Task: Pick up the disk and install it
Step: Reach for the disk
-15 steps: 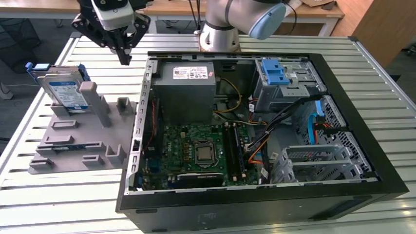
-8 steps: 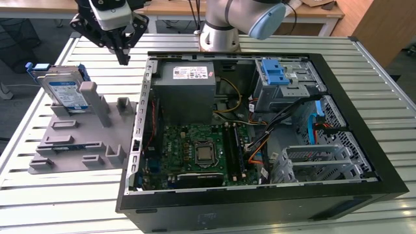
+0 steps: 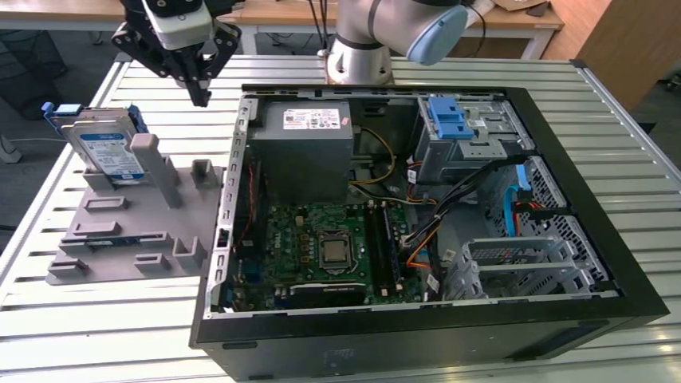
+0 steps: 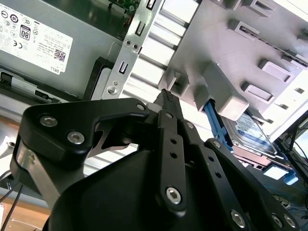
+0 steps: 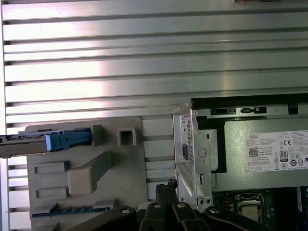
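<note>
Flat silver disk [image 3: 107, 150] with white-and-blue label and blue plastic bracket, on edge in the flat grey plastic holder [image 3: 112, 243], just beside its tall grey post [image 3: 159, 171]. Black metal gripper [image 3: 199, 94] above the gap between holder and open black computer case [image 3: 426, 331], fingertips pressed together, empty, apart from the disk.

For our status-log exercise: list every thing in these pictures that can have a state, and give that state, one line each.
Black two-fingered robot hand: shut, holding nothing.
Flat silver hard disk in its blue plastic bracket: standing on edge in the grey plastic holder, not gripped.
Black desktop computer case: lying on its side, open, insides exposed.
</note>
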